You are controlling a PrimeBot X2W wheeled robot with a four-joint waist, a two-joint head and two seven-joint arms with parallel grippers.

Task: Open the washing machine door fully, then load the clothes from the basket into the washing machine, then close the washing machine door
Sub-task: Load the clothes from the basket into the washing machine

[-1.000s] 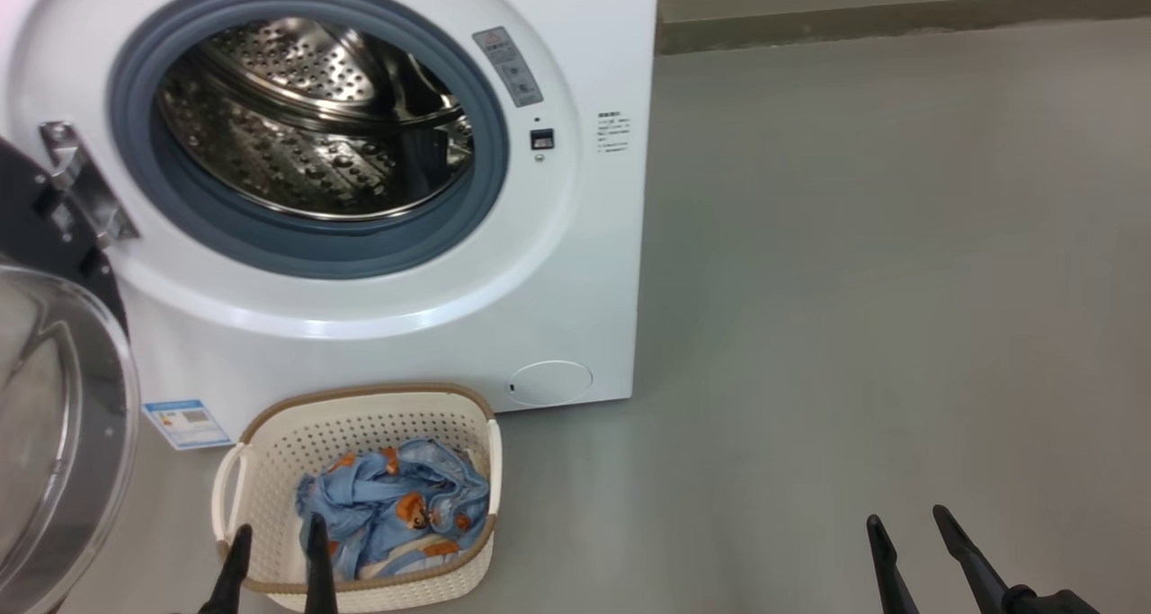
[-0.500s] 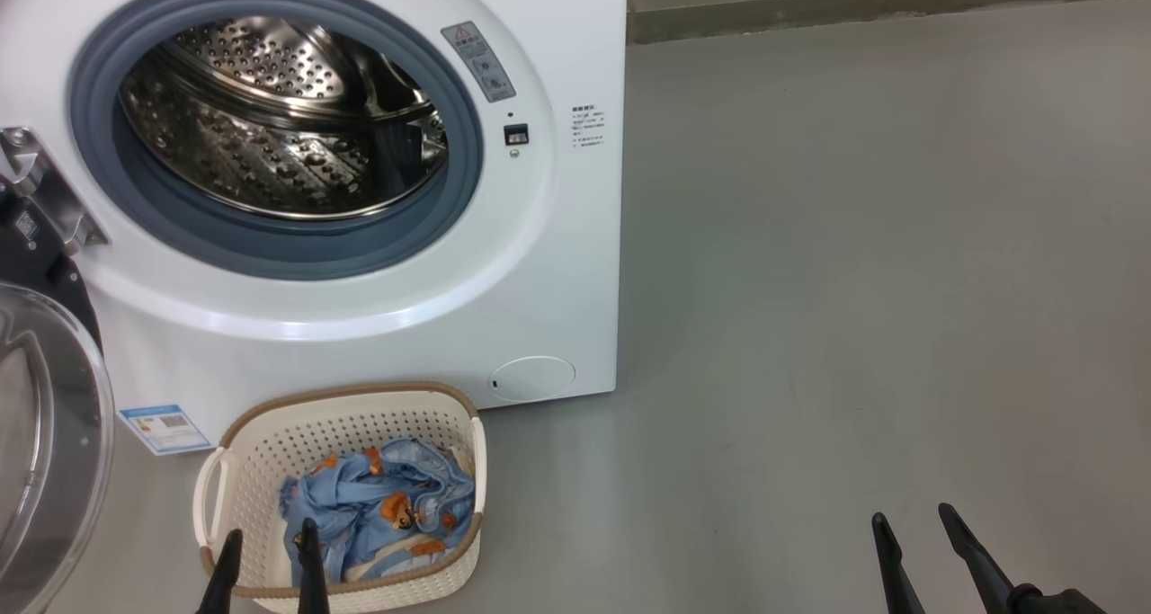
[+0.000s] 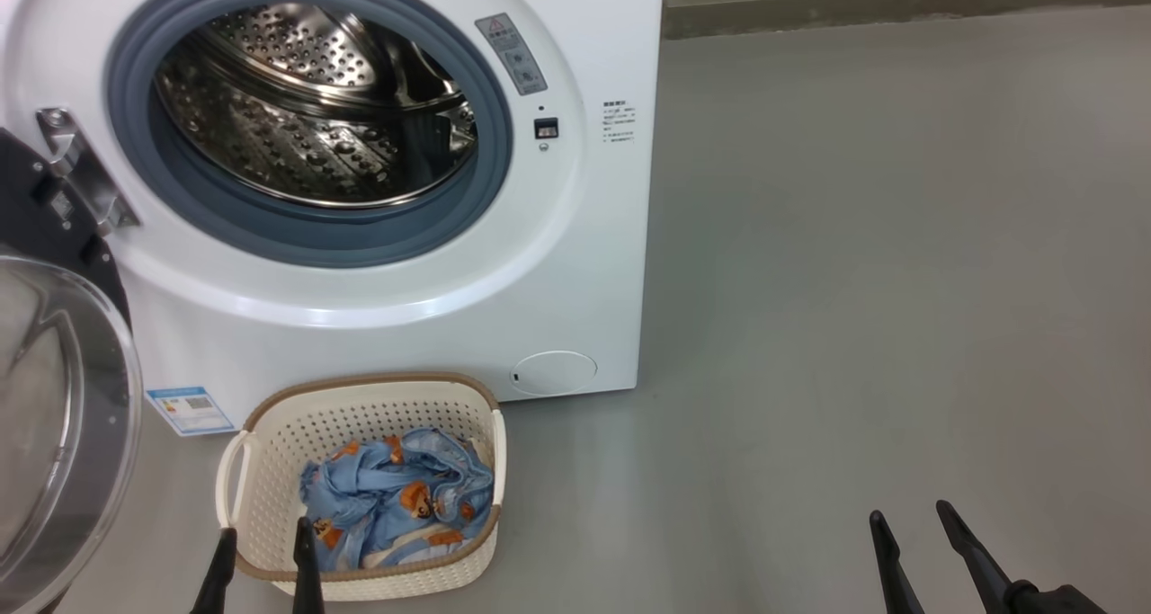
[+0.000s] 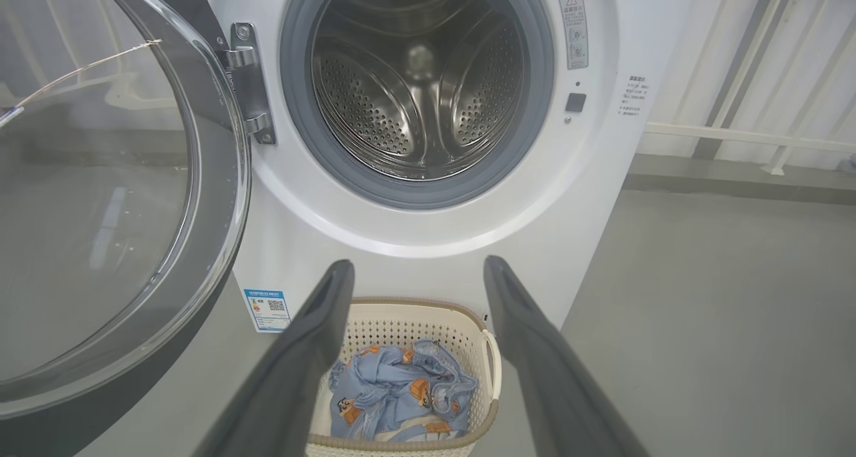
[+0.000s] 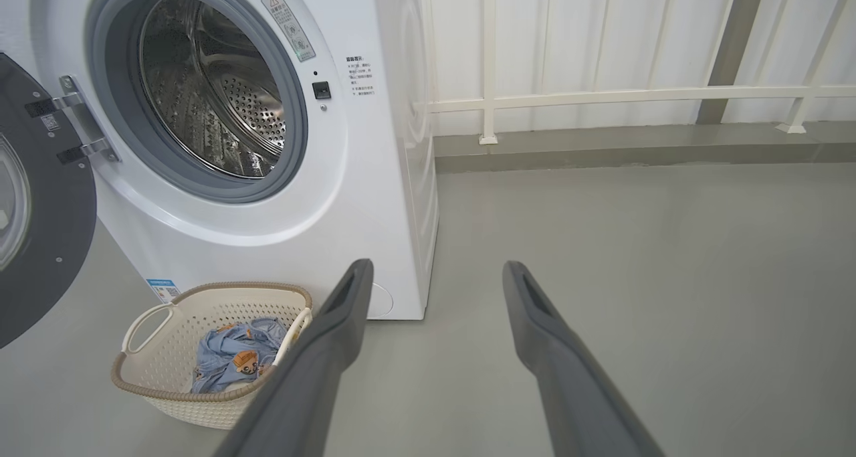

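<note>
Head view: washing machine door [image 3: 63,416] stands open at left, clothes [image 3: 396,502] heaped in the basket [image 3: 378,416] just before the washing machine [image 3: 584,263]; left claw [image 3: 263,531] and right claw [image 3: 908,511] both spread apart, empty.

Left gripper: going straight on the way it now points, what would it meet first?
Most likely the washing machine: the open left gripper points above the basket, at the white front just below the drum. Depth is unclear; it might land on the grey gasket instead.

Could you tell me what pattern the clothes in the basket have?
Light blue fabric clothes carry small orange-brown cartoon figures; clearest in the left wrist view.
</note>
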